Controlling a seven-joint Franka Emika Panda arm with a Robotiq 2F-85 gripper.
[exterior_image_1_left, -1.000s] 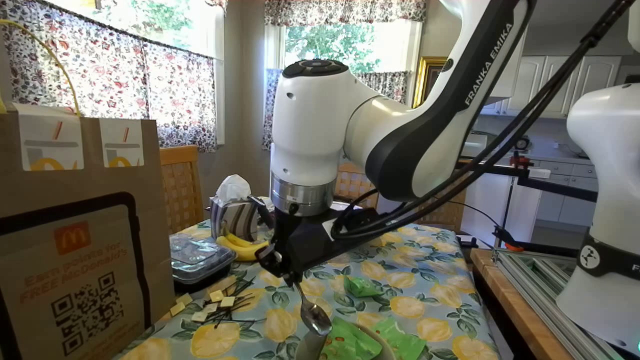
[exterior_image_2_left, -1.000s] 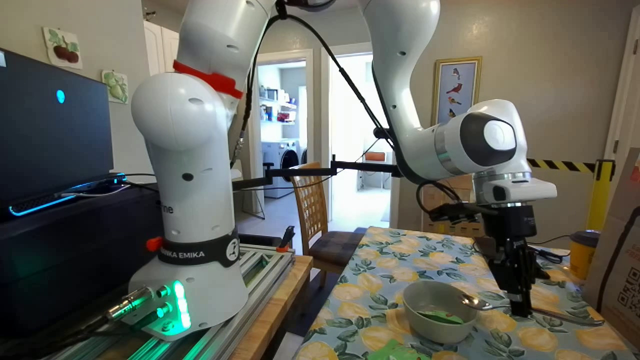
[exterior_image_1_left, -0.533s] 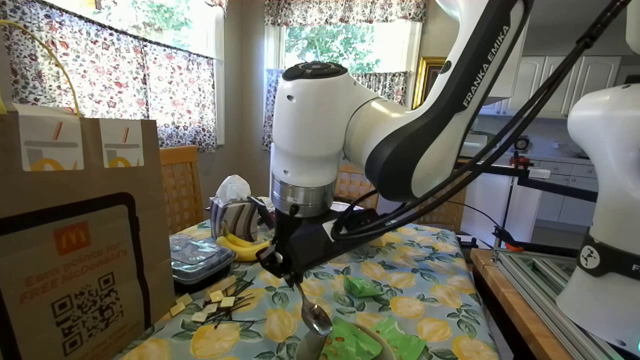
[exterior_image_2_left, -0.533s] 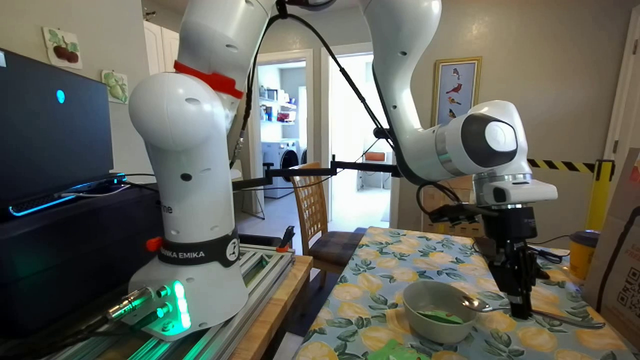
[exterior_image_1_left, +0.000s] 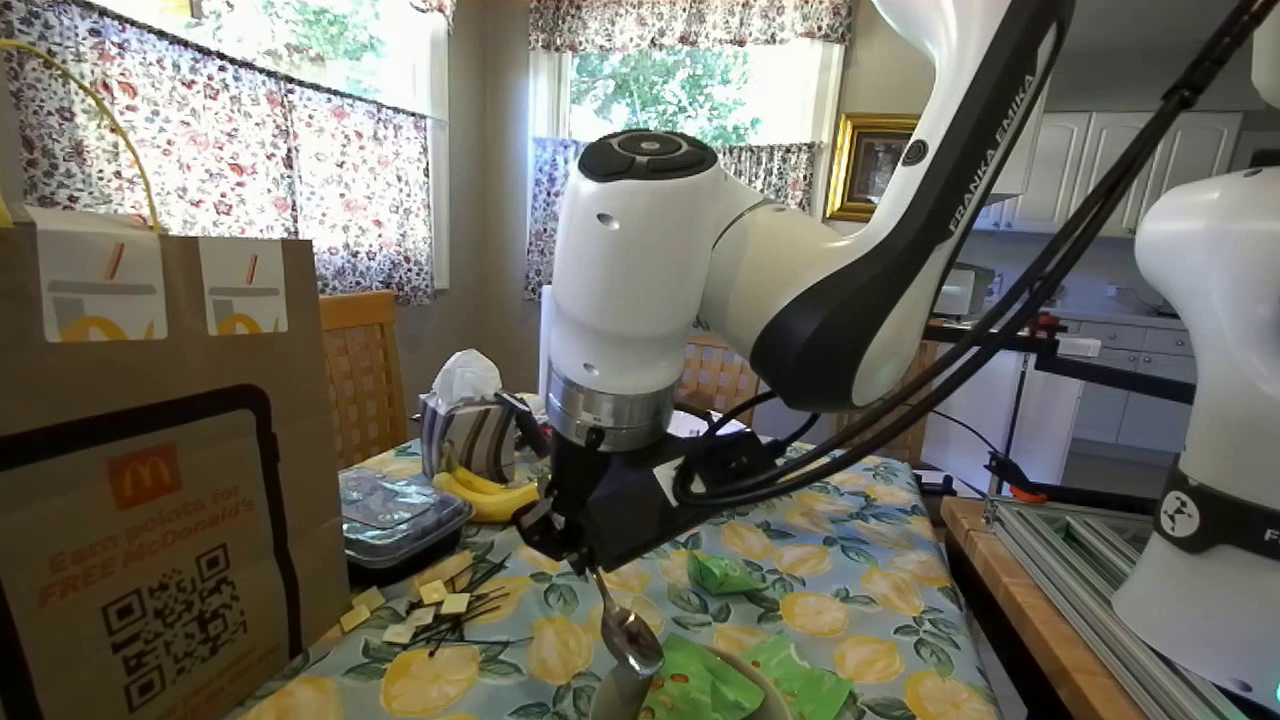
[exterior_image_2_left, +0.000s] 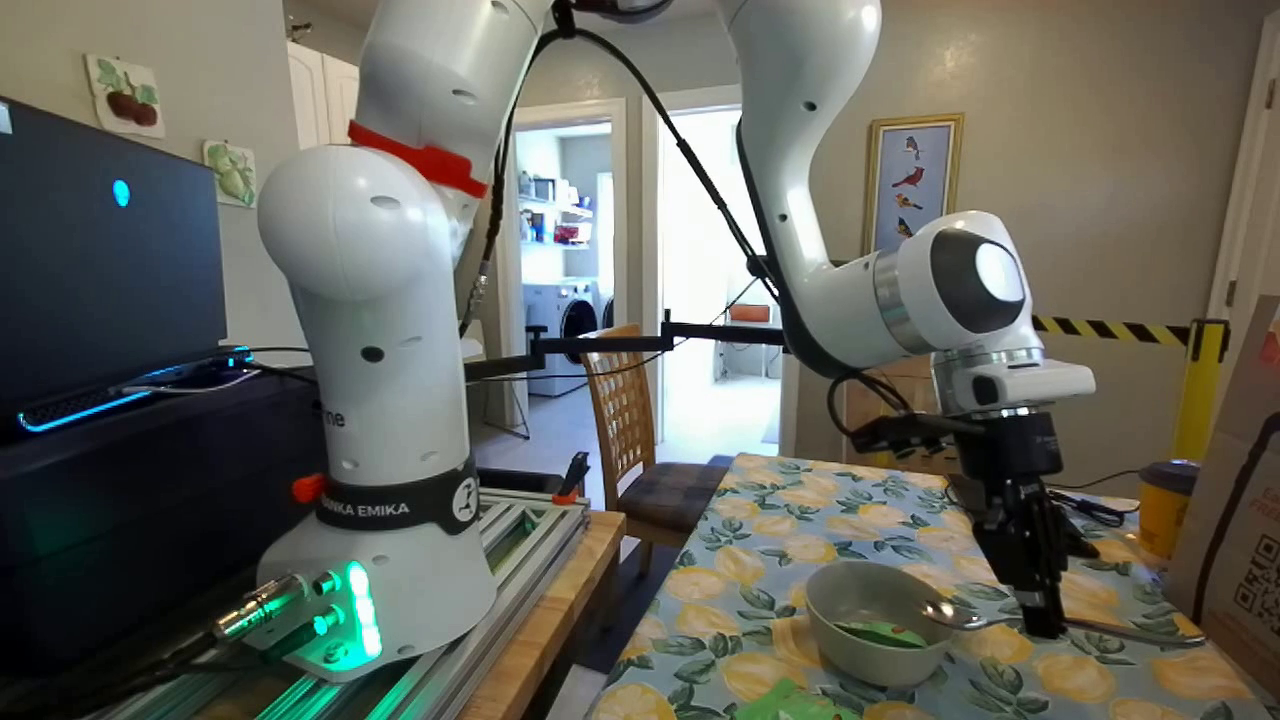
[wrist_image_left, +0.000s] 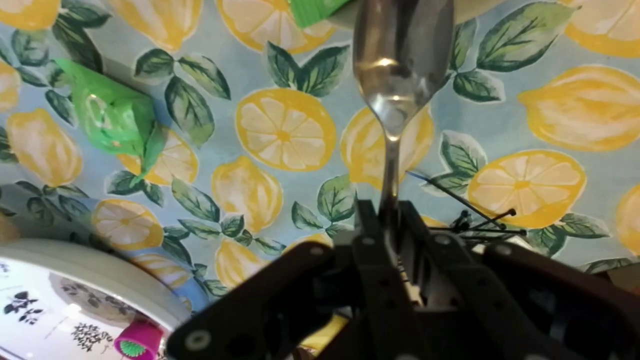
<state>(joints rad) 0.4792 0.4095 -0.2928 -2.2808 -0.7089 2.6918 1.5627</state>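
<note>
One metal spoon (wrist_image_left: 395, 107), its handle pinched in the gripper (wrist_image_left: 388, 207), is held over the bench (exterior_image_2_left: 750, 560); a pale bowl (exterior_image_2_left: 868, 664) stands between it and the bench edge facing the robot base (exterior_image_2_left: 400, 590).

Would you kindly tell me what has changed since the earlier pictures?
The wrist has dipped slightly and leaned toward the robot's base, while the pincer has barely shifted at its tips. Nothing was gripped or let go: the spoon remains clamped. The bowl and green packets stayed put.
</note>
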